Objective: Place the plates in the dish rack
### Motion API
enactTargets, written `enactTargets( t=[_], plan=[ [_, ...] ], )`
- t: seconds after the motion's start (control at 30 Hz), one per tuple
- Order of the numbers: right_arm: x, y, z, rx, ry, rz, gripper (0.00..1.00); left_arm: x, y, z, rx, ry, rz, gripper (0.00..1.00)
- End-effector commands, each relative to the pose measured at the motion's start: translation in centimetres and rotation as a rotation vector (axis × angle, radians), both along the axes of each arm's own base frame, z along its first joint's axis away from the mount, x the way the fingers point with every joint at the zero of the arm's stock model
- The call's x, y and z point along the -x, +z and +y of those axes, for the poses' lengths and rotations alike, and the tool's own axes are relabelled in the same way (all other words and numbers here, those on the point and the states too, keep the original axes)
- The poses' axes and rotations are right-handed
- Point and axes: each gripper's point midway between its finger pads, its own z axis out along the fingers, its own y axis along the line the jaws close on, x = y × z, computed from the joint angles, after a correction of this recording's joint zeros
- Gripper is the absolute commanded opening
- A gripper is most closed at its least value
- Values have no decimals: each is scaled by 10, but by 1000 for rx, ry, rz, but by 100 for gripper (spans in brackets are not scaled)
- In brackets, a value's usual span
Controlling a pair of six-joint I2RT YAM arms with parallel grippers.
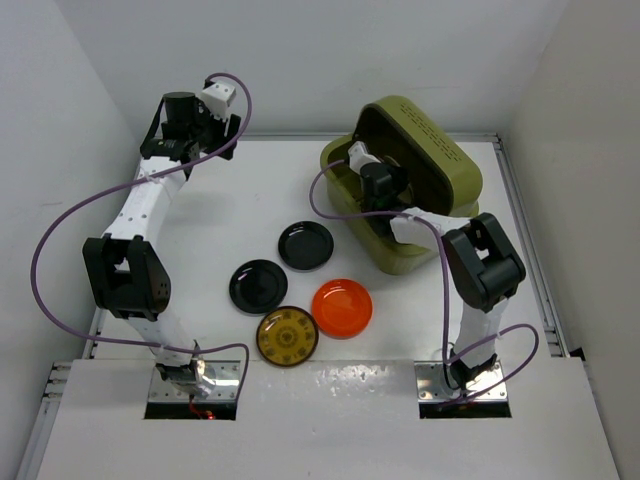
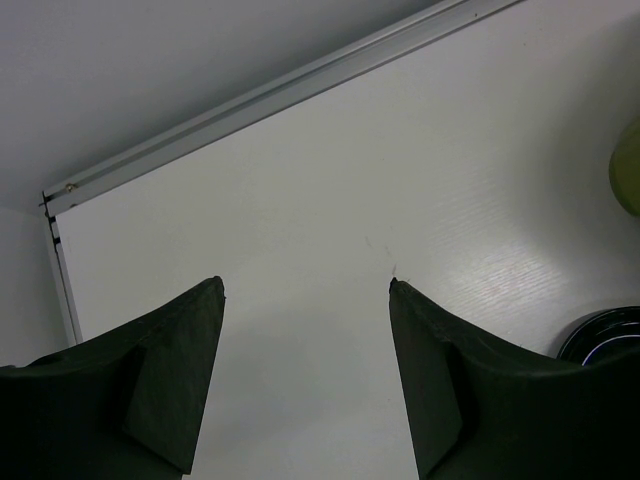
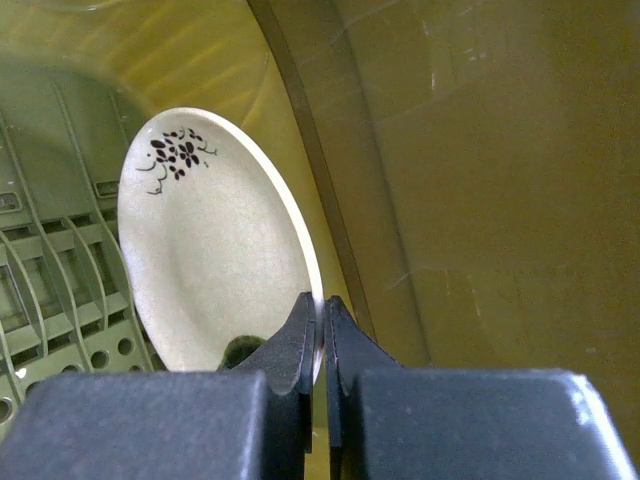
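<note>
Pinching round cream plate (image 3: 210, 250) in slatted olive rack (image 3: 60, 290): right jaws; left jaws parted.

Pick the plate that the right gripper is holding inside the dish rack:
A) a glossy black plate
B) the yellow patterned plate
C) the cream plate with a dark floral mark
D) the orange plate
C: in the right wrist view the right gripper pinches the rim of the cream plate over the dish rack, while the orange plate, yellow plate and black plates lie on the table.
</note>
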Motion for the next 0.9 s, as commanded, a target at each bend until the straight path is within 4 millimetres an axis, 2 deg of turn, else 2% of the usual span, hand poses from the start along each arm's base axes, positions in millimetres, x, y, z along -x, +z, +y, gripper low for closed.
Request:
enactTargets(
  t=[0.0,0.13,0.37,0.57,0.67,0.87],
  plan=[
    [-1,-8,-1,-31,1,5,0,-4,14,6,-6,6,-42,71],
    [-4,-11,-6,-30,-32,4,0,-4,14,7,-10,14,-42,71],
    [-9,-10,-8,-33,-34,1,8,-4,14,7,-10,14,-42,74],
    [-15,-14,-4,-33,3,7,9,-4,14,7,-10,14,-42,74],
    [-21,-17,-10,-22,3,9,10,-4,14,7,-10,14,-42,74],
    [-25,-13,-5,-6,53,2,13,-4,14,7,-10,14,-42,74]
  ],
)
